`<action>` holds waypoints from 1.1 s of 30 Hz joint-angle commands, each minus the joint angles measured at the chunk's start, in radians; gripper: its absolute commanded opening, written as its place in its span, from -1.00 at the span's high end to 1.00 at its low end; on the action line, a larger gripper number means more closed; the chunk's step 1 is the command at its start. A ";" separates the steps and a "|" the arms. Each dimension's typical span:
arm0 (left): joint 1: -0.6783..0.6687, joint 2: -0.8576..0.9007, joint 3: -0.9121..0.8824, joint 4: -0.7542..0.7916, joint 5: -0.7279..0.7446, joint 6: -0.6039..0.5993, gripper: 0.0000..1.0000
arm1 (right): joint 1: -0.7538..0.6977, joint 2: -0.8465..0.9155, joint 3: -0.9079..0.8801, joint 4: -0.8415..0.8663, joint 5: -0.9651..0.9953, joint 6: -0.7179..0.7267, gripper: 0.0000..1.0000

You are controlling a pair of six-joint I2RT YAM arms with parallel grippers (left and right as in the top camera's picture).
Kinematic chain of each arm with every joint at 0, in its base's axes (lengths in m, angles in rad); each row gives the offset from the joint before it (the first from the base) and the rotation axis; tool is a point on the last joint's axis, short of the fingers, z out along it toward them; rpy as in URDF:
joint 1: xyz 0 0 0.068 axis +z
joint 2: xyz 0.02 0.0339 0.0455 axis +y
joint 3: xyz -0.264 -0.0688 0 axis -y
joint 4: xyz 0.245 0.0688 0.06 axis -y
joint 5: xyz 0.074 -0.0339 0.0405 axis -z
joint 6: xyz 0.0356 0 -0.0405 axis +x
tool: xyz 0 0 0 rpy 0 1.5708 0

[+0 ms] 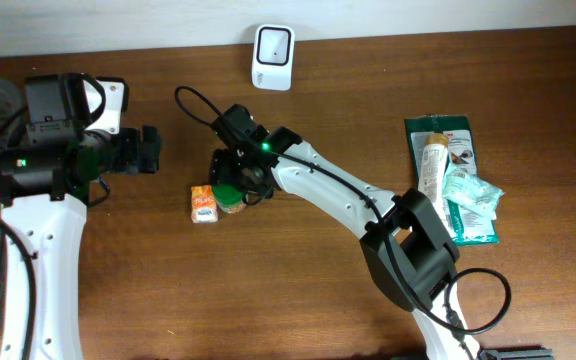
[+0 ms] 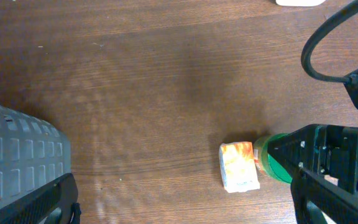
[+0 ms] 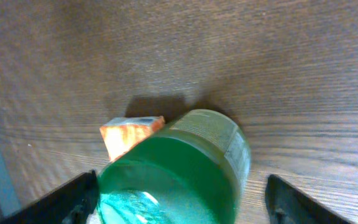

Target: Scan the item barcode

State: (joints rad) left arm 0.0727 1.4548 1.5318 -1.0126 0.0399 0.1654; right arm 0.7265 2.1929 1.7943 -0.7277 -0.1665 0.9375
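Note:
A jar with a green lid [image 1: 228,194] lies on the wooden table beside a small orange and white box [image 1: 203,203]. My right gripper [image 1: 238,178] hangs right over the jar. In the right wrist view the jar [image 3: 179,168] fills the space between the fingers [image 3: 67,199] of the right gripper [image 3: 182,205]: the left one is at the lid's edge, the right one stands apart from it. The jaws are open. The box [image 3: 129,132] pokes out behind the jar. My left gripper [image 1: 153,148] hovers open to the left, holding nothing. No barcode shows.
A white scanner [image 1: 272,57] sits at the table's far edge. Several packets [image 1: 453,180] lie at the right. A grey basket [image 2: 17,149] is at the far left. The right arm's cable [image 2: 319,43] loops above the jar [image 2: 271,165].

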 commanded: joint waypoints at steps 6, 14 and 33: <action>0.004 -0.002 0.008 0.001 -0.003 0.016 -0.98 | -0.011 0.028 -0.005 -0.060 0.021 -0.100 -0.43; 0.004 -0.002 0.008 0.001 -0.003 0.016 -0.98 | -0.142 0.023 0.024 -0.256 0.021 -0.307 -0.43; 0.004 -0.002 0.008 0.001 -0.003 0.016 -0.98 | -0.150 -0.120 0.039 -0.328 0.002 -0.740 -0.75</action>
State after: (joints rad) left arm 0.0727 1.4548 1.5318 -1.0130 0.0399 0.1654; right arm 0.5472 2.0987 1.8412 -1.0603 -0.1848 0.2726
